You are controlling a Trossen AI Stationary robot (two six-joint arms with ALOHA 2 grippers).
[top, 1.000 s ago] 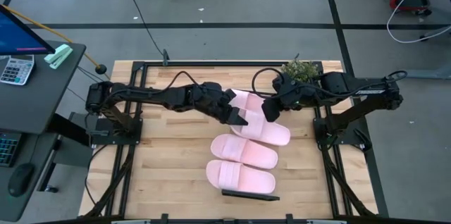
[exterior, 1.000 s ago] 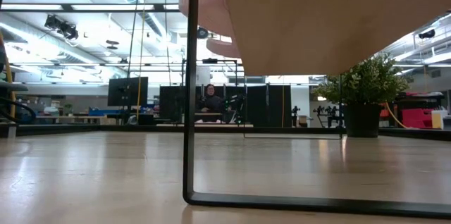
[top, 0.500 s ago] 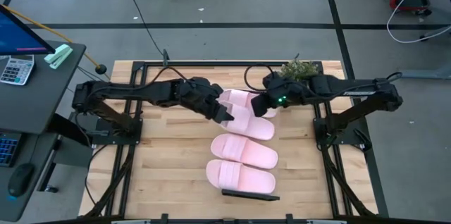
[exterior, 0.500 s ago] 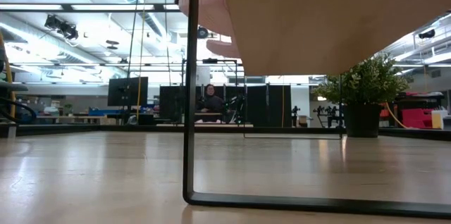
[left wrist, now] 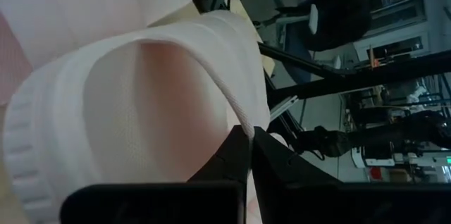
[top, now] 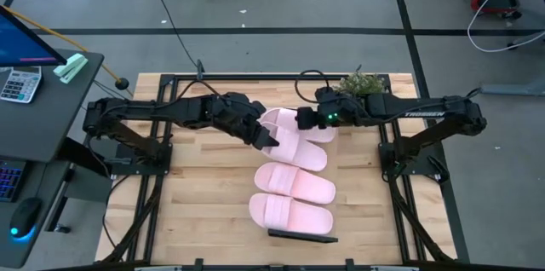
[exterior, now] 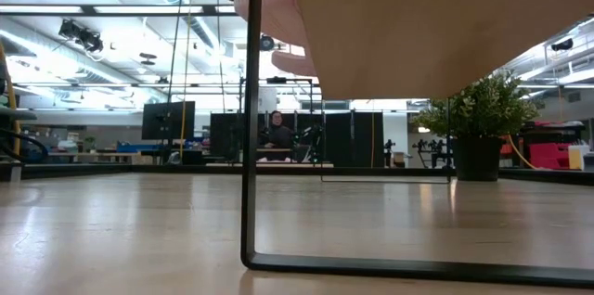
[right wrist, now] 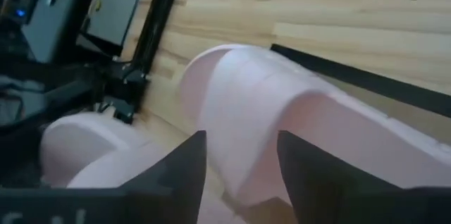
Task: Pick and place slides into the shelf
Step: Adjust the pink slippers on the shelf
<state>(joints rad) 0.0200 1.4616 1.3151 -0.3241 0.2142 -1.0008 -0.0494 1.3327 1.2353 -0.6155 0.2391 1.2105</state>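
Risked dropping the slide (top: 294,139) at upper centre: left gripper (top: 266,137) pinched only its strap edge, right gripper (top: 305,120) open above another.

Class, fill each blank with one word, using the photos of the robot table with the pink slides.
1. The high view shows ____ pink slides in all.
2. The left hand is shut on the ____ of one slide.
3. The plant stands at the table's edge, beside the ____ arm.

Missing words: four; strap; right
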